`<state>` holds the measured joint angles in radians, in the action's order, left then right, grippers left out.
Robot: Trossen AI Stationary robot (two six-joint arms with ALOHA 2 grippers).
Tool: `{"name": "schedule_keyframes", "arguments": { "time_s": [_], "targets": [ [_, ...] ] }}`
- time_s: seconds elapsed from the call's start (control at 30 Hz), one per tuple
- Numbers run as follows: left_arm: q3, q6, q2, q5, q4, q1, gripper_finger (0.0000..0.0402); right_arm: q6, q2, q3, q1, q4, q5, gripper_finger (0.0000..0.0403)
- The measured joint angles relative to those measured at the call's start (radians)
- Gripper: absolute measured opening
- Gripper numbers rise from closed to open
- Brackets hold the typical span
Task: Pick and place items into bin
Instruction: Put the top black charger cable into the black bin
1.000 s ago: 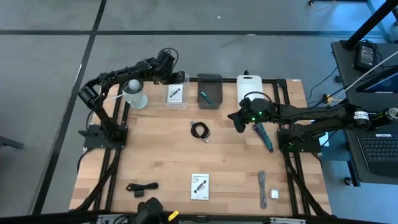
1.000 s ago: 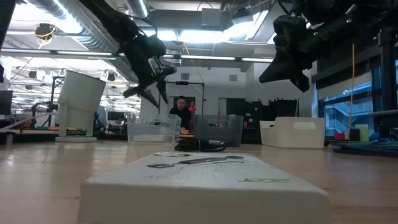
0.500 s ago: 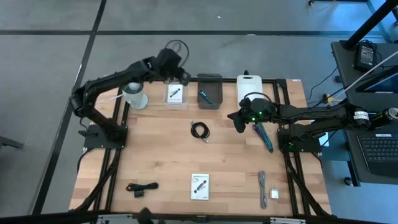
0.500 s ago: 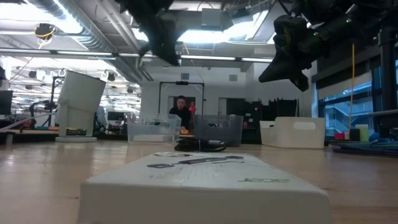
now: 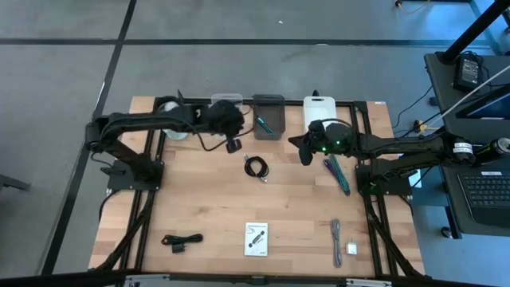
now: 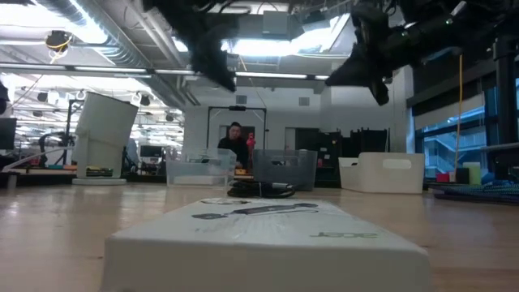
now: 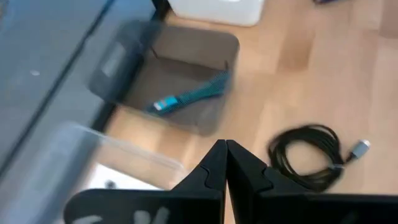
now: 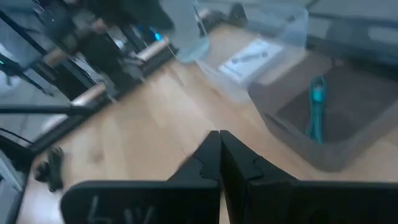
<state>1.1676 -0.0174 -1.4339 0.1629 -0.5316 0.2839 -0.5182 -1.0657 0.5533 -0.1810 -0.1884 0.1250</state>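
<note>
Left gripper (image 5: 233, 144) hangs above the desk (image 5: 199, 199) between the clear bin (image 5: 225, 101) and the coiled cable (image 5: 256, 167), jaws pressed together, empty. Right gripper (image 5: 304, 153) waits mid-desk, jaws also together. Cable looks like the next pick, probably: spread the jaws first, drop straight over the coil's rim, pinch several loops, then carry to a bin.

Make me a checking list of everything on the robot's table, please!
Surface: wooden table, bare in the middle.
Job's things: teal cable in grey bin; white box, black cable, grey cable on the table.
Clutter: white cup, clear bin, white bin.
Claws: left claw shut, empty, by the clear bin; right claw shut, empty.
Cables: one trails off the table's right side.
Surroundings: person far behind.
</note>
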Motion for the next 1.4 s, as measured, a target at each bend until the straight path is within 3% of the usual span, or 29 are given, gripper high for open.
{"name": "schedule_keyframes", "arguments": {
  "time_s": [0.23, 0.33, 0.5, 0.7, 0.9, 1.4],
  "targets": [
    [-0.395, 0.124, 0.274, -0.037, 0.277, -0.034, 0.0001, 0.082, -0.035, 0.089, 0.058, -0.027, 0.031, 0.0003],
    [-0.513, 0.16, 0.409, -0.038, 0.341, -0.075, 0.0001, 0.113, -0.109, 0.218, 0.096, 0.09, 0.072, 0.0002],
    [-0.632, 0.149, 0.59, -0.029, 0.399, -0.16, 0.0001, 0.106, -0.302, 0.495, 0.122, 0.428, 0.104, 0.0003],
    [-0.701, 0.179, 0.728, 0.033, 0.398, -0.266, 0.0001, 0.048, -0.549, 0.805, 0.126, 0.719, 0.105, 0.0005],
    [-0.723, 0.18, 0.784, 0.068, 0.4, -0.341, 0.0002, -0.051, -0.735, 1.013, 0.126, 0.893, 0.099, 0.0022],
    [-0.722, 0.218, 0.792, 0.064, 0.373, -0.433, 0.0002, -0.212, -0.944, 1.058, 0.125, 1.002, 0.088, 0.0186]
  ]
}}
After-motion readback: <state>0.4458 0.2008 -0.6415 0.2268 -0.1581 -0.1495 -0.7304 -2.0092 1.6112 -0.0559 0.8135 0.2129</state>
